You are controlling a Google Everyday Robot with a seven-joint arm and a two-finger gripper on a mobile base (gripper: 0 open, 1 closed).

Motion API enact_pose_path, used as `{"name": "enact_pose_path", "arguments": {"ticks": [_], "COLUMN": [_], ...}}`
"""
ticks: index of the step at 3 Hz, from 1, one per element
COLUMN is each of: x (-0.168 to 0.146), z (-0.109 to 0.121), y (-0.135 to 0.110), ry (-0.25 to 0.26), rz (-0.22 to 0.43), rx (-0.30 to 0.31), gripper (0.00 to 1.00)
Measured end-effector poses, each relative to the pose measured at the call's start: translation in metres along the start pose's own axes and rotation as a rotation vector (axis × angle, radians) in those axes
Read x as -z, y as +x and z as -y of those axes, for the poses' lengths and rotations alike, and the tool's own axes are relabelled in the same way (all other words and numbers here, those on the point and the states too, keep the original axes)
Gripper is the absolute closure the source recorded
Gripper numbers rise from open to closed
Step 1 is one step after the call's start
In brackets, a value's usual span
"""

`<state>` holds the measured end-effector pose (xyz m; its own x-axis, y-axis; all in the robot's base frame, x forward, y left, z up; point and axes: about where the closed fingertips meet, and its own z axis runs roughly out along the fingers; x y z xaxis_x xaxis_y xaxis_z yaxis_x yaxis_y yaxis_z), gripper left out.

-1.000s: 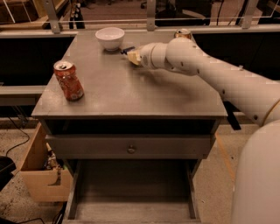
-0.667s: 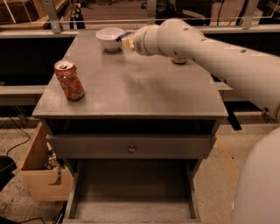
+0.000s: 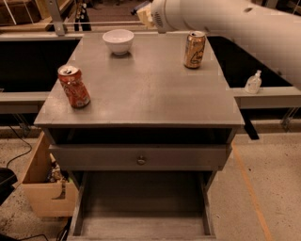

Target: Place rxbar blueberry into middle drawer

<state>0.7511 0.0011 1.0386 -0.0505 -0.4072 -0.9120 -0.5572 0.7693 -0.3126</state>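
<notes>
My gripper is at the top edge of the camera view, above the far edge of the table and right of the white bowl. The thick white arm runs from it to the upper right. I cannot make out the rxbar blueberry anywhere; I cannot tell whether the gripper holds it. The middle drawer is pulled open at the bottom of the cabinet, with a bare grey floor and low side walls. Nothing lies in it.
A red soda can stands at the table's left edge and a gold can at the far right. A shut drawer front with a round knob is above the open drawer. A cardboard box sits on the floor at left, and a small bottle on the right ledge.
The arm has risen and swung back toward the table's far edge. The gold can, hidden behind the arm before, now shows.
</notes>
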Motion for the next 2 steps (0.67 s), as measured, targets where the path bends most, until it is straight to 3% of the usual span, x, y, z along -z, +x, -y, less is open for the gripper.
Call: {"name": "enact_pose_path", "arguments": {"ticks": [1,2], "x": [0.042,0.096], "z": [0.001,0.006], "y": [-0.005,0.011], "ry": [-0.037,-0.067], "rz": [0.020,0.011], "rx": [-0.010,-0.015], "gripper": [1.00,1.00]}}
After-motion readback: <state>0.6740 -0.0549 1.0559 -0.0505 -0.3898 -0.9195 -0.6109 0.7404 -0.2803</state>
